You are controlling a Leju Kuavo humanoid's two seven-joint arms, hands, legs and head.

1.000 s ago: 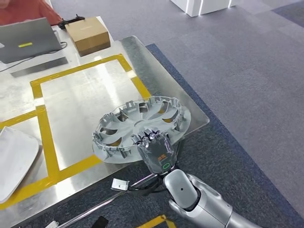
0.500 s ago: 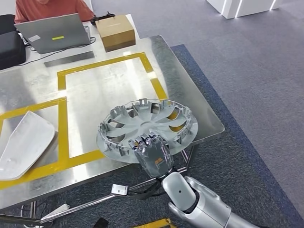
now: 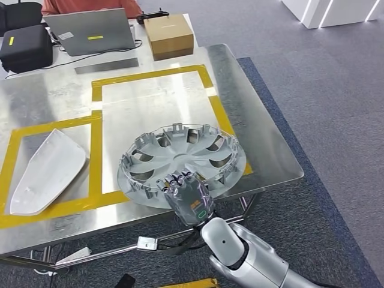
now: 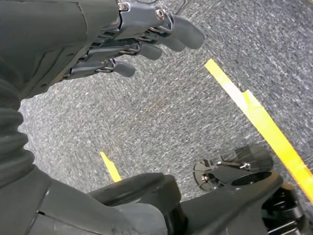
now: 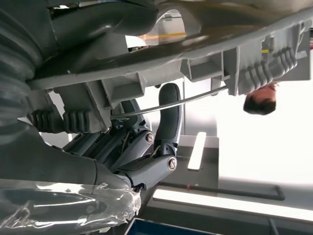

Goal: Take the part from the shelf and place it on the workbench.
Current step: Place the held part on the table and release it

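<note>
A grey wheel cover [image 3: 181, 161] with clips around its rim hovers, inner side up, over the near edge of the steel workbench [image 3: 263, 138]. My right hand [image 3: 186, 195] grips its near rim from above; fingers [image 5: 162, 142] curl over the rim of the wheel cover [image 5: 207, 44] in the right wrist view. My left hand [image 4: 110, 44] hangs over grey carpet, fingers apart, holding nothing.
Yellow tape [image 3: 95, 144] marks rectangles on the bench. A white curved panel [image 3: 47, 171] lies at its left. A laptop [image 3: 90, 30], a black case [image 3: 26, 39] and a cardboard box [image 3: 168, 35] sit at the far side, by a person in red [image 3: 90, 6].
The camera has swung, shifting the bench rightward in the picture. The wheel cover in my right hand now sits further over the bench, nearer the taped rectangle.
</note>
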